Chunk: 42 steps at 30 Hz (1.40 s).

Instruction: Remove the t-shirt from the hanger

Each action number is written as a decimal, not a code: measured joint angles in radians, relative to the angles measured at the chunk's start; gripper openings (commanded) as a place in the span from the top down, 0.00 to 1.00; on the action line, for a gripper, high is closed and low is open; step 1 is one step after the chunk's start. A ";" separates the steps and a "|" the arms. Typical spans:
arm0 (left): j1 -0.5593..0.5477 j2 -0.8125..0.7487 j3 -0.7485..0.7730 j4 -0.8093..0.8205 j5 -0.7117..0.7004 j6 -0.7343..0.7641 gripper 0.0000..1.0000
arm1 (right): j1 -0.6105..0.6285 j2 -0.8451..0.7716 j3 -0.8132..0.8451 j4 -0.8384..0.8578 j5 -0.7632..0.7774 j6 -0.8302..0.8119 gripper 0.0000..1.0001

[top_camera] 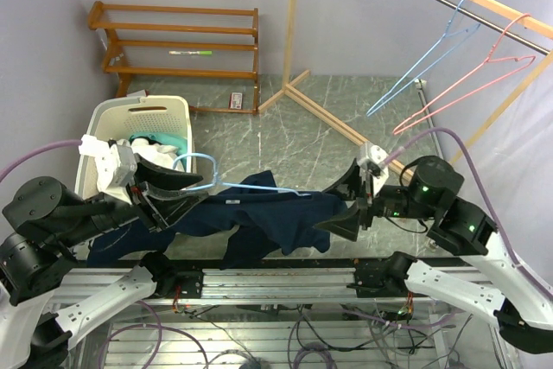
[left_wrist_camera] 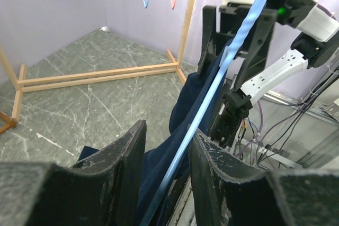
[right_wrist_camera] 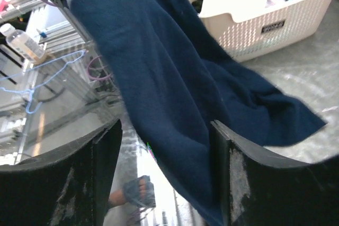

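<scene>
From above, the navy blue cotton t-shirt (top_camera: pixel 259 218) is slung over a light blue wire hanger (top_camera: pixel 259 188). It is held in the air between the two sets of fingers, above the table's near edge. The left gripper (top_camera: pixel 168 194) is clamped on the hanger near its hook end, with cloth bunched round its fingers. The right gripper (top_camera: pixel 339 206) stands with its jaws spread wide at the shirt's other end, pinching nothing. The shirt's long axis runs from the left fingers straight across to the right ones. The hook curls away behind the left fingers, toward the white slatted plastic laundry basket (top_camera: pixel 173 110).

In the left wrist view, the hanger's rod rises from between the fingers, close against one of them, and points at the right gripper. Navy cloth hangs under it.

In the right wrist view, the fingers are well apart and the shirt falls between and beyond them. Whether it brushes a pad cannot be told. The basket lies past the fingertips.

The step in hand looks like taking a fresh hold on the shirt. The right fingers should close on a thick fold of cloth only — no wire. They should then draw along the rod's line, away from the left fingers, while the left grip holds firm. A sideways tug would probably snag the shoulder on the hanger's end.
</scene>
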 measured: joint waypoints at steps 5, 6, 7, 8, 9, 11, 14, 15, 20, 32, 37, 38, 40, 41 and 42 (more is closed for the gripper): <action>0.000 0.000 -0.005 0.011 0.006 -0.008 0.93 | 0.000 0.018 -0.093 0.037 0.018 0.049 1.00; 0.000 0.000 -0.006 0.011 0.007 -0.010 0.93 | 0.000 0.017 -0.106 0.039 0.032 0.061 1.00; 0.000 0.000 -0.010 0.012 0.008 -0.011 0.93 | 0.000 0.016 -0.119 0.040 0.062 0.080 1.00; 0.000 0.000 -0.014 0.012 0.008 -0.012 0.93 | 0.000 0.010 -0.129 0.039 0.103 0.102 1.00; 0.000 0.000 -0.019 0.012 0.007 -0.012 0.93 | 0.000 0.002 -0.135 0.035 0.146 0.121 1.00; 0.000 0.000 -0.030 0.012 0.007 -0.016 0.93 | 0.003 -0.026 -0.132 0.004 0.289 0.179 1.00; 0.000 0.000 -0.038 0.013 0.003 -0.024 0.93 | 0.008 -0.071 -0.102 -0.064 0.492 0.273 1.00; 0.000 0.000 -0.038 0.014 0.003 -0.027 0.93 | 0.011 -0.085 -0.090 -0.084 0.545 0.304 1.00; 0.000 0.005 -0.038 0.019 0.003 -0.034 0.93 | 0.019 -0.141 -0.049 -0.158 0.657 0.416 1.00; 0.000 -0.001 -0.035 0.015 -0.005 -0.035 0.93 | 0.026 -0.180 -0.045 -0.238 0.674 0.514 1.00; -0.001 -0.008 -0.035 0.009 -0.008 -0.037 0.93 | 0.027 -0.182 -0.052 -0.248 0.673 0.523 1.00; -0.001 -0.010 -0.034 0.006 -0.009 -0.037 0.93 | 0.027 -0.182 -0.058 -0.248 0.670 0.525 1.00; -0.001 -0.010 -0.024 -0.006 -0.012 -0.037 0.93 | 0.027 -0.182 -0.069 -0.251 0.662 0.529 1.00; -0.001 -0.010 -0.020 -0.007 -0.013 -0.037 0.93 | 0.027 -0.181 -0.072 -0.251 0.657 0.531 1.00; -0.001 -0.011 -0.018 -0.007 -0.014 -0.037 0.93 | 0.028 -0.181 -0.074 -0.251 0.654 0.533 1.00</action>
